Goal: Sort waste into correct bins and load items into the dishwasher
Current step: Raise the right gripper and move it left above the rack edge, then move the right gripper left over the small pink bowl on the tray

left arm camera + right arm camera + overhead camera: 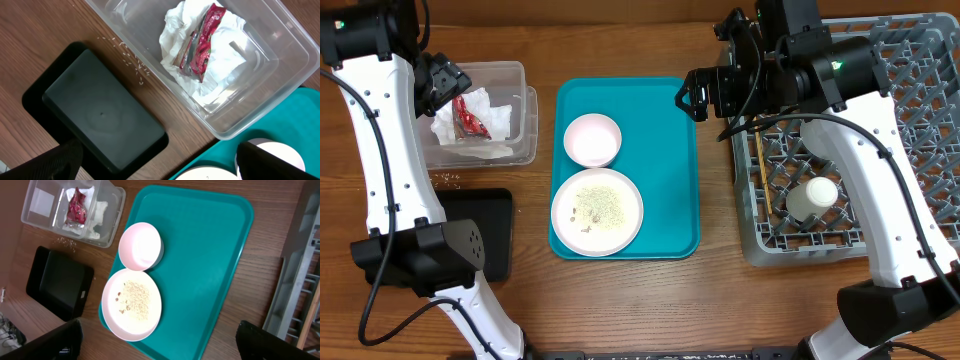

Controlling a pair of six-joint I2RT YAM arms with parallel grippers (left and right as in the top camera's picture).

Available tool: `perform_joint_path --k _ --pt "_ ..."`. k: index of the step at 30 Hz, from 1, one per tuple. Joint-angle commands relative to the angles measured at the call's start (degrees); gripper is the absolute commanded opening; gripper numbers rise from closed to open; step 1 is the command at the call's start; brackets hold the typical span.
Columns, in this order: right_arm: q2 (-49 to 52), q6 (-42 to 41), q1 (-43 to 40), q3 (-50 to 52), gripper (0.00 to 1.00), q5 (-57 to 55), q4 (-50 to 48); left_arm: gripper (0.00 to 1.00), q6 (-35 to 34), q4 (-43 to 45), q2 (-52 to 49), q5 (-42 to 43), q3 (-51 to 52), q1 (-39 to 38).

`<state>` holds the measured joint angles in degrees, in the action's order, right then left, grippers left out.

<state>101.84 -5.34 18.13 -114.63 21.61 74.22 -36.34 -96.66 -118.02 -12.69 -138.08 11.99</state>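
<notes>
Your right gripper (686,98), spread and empty, is nearer; the dish (592,138) lies at its 8 o'clock

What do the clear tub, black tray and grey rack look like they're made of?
Tub: clear glossy plastic, probably; napkins show through its walls. Black tray: likely plastic, smooth with a soft sheen; coated metal is possible. Rack: grey moulded plastic by its lattice, dull finish.
</notes>
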Motion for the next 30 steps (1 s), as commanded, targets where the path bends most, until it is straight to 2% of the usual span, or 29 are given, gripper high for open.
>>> perform_joint_path --k 1,11,18,30 --pt "-1.9 0.2 0.0 -0.2 1.00 0.1 -0.3 1.00 -1.0 -0.1 0.5 -0.8 0.1 -0.4" --pt "-1.9 0.2 0.0 -0.2 1.00 0.1 -0.3 1.00 -1.0 -0.1 0.5 -0.8 0.1 -0.4" --pt "-1.9 -12.8 0.0 -0.2 1.00 5.7 -5.6 1.00 -1.0 -0.1 0.5 -0.8 0.1 -0.4" --pt "-1.3 -15.7 2.3 -0.2 1.00 9.5 -12.1 1.00 -1.0 -0.1 0.5 -0.8 0.1 -0.4"
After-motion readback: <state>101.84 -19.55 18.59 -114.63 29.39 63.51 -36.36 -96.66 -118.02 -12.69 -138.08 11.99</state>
